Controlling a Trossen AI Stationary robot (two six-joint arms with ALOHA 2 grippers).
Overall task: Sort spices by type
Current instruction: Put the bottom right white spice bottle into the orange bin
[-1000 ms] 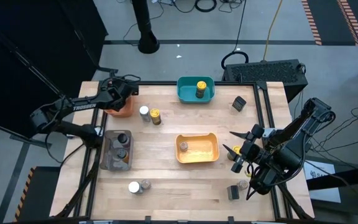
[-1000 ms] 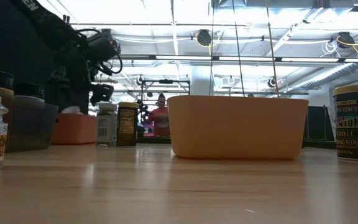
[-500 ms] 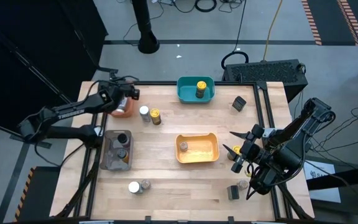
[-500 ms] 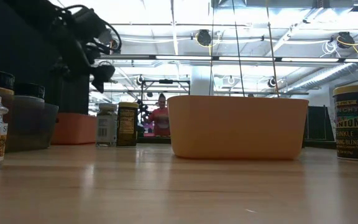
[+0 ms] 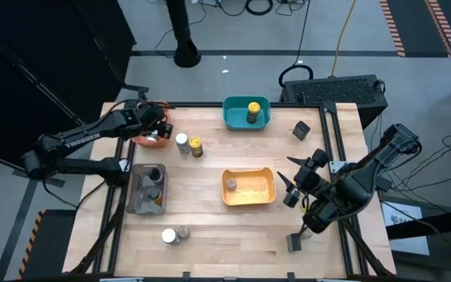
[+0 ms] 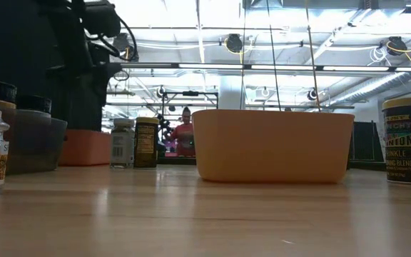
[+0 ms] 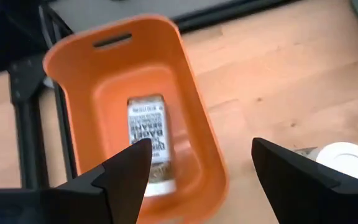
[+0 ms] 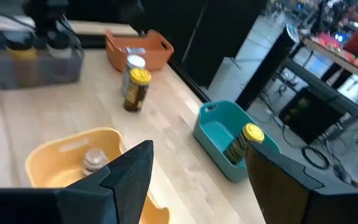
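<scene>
My left gripper (image 5: 156, 129) (image 7: 201, 146) hangs open above the orange bin (image 7: 197, 124), where one spice jar (image 7: 148, 146) lies on its side on the bin's floor. My right gripper (image 5: 291, 182) (image 8: 199, 149) is open and empty, just right of the yellow bin (image 5: 249, 188), which holds one jar (image 8: 95, 158). A yellow-lidded jar (image 5: 252, 111) stands in the teal bin (image 5: 233, 117). Two jars stand in the grey bin (image 5: 136, 196). A white-lidded jar (image 5: 182, 141) and a yellow-lidded jar (image 5: 196, 146) stand on the table between the bins.
Loose jars stand near the table's near edge (image 5: 168, 235) (image 5: 183, 233) and on the right side (image 5: 301, 130) (image 5: 294, 243). In the low view a tall yellow-lidded jar (image 6: 407, 139) stands at the right. A person in red (image 6: 184, 135) is far behind the table.
My left gripper has risen above the orange bin and drifted slightly toward the near edge; the jar lies in the bin below it. My right gripper has swung toward the table's left and far edge, closer to the yellow bin, covering the jar that showed beside it.
</scene>
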